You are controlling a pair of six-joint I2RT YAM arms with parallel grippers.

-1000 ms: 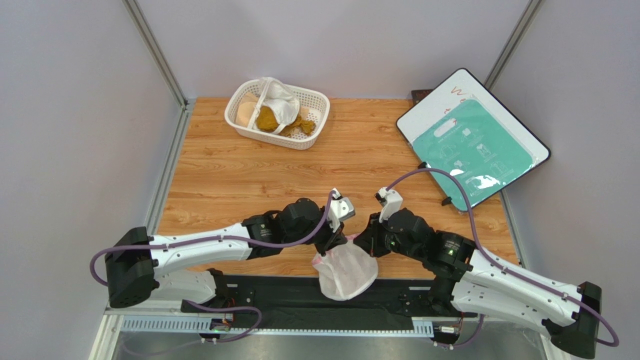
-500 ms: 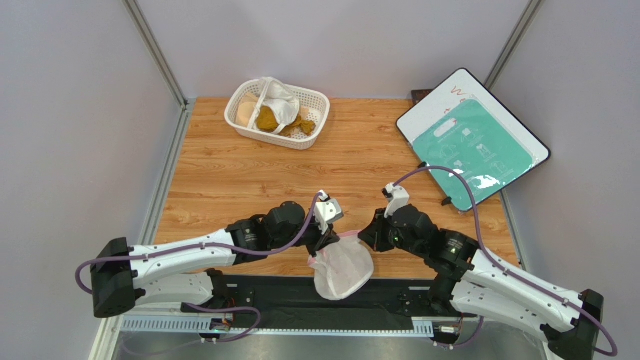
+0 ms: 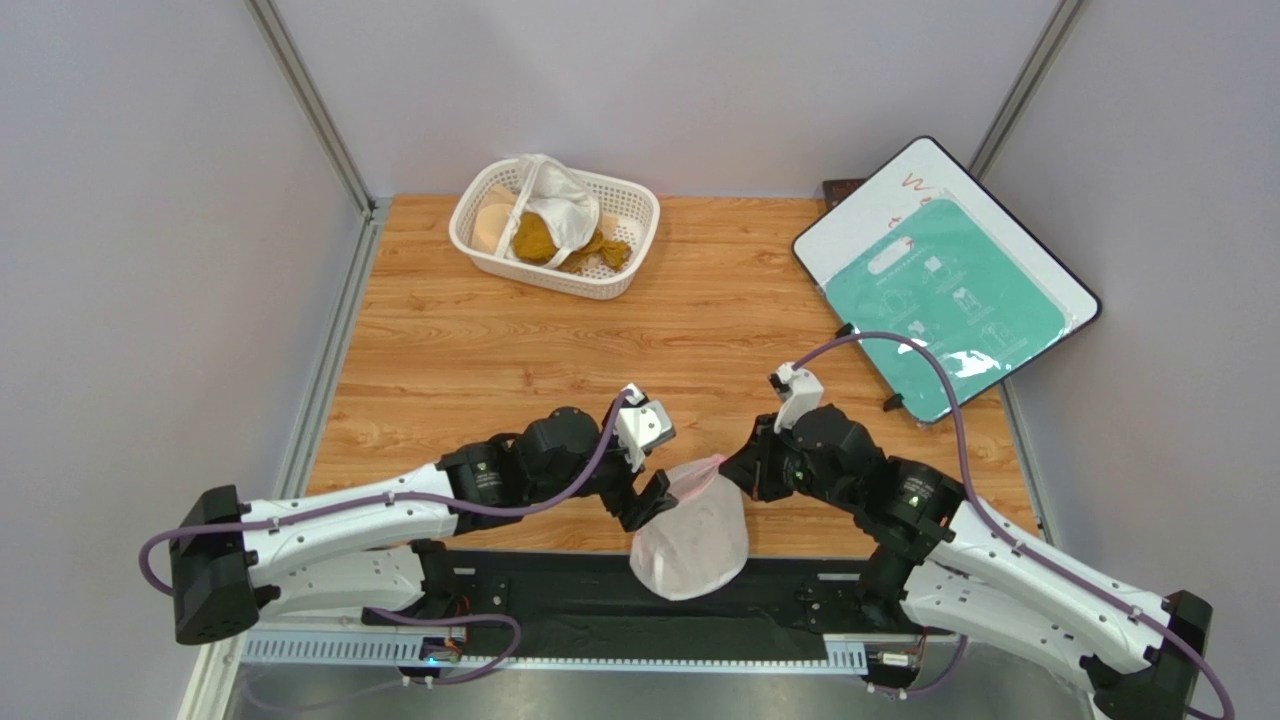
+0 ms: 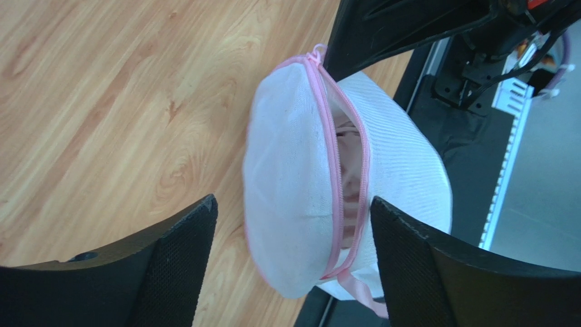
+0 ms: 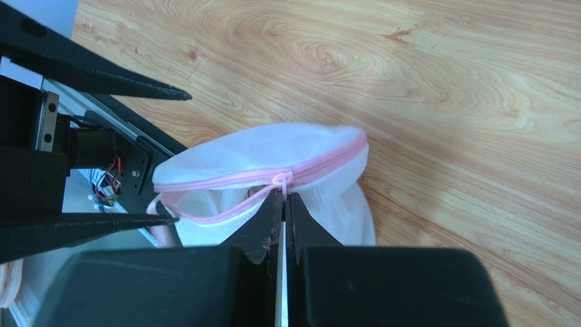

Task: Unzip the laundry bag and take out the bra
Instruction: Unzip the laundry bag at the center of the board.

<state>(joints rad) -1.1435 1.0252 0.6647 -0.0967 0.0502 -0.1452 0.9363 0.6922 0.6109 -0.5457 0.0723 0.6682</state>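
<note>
The laundry bag (image 3: 691,537) is a round white mesh pouch with pink zipper trim, hanging from my right gripper above the table's near edge and the black rail. Its zipper is partly open, and the mauve-pink bra (image 4: 349,167) shows through the gap. My right gripper (image 3: 727,462) is shut on the pink zipper pull (image 5: 281,181) at the bag's top; its tips (image 5: 283,196) meet just below the slider. My left gripper (image 3: 655,480) is open, with its fingers either side of the laundry bag (image 4: 290,170) and not touching it.
A white lattice basket (image 3: 633,191) with mustard and white cloths stands at the back left. A white board with a green sheet (image 3: 947,285) leans at the back right. The black base rail (image 3: 556,588) runs along the near edge.
My left gripper has opened and let go of the bag, drawing slightly back to the left. The right gripper stays shut on the zipper pull.
</note>
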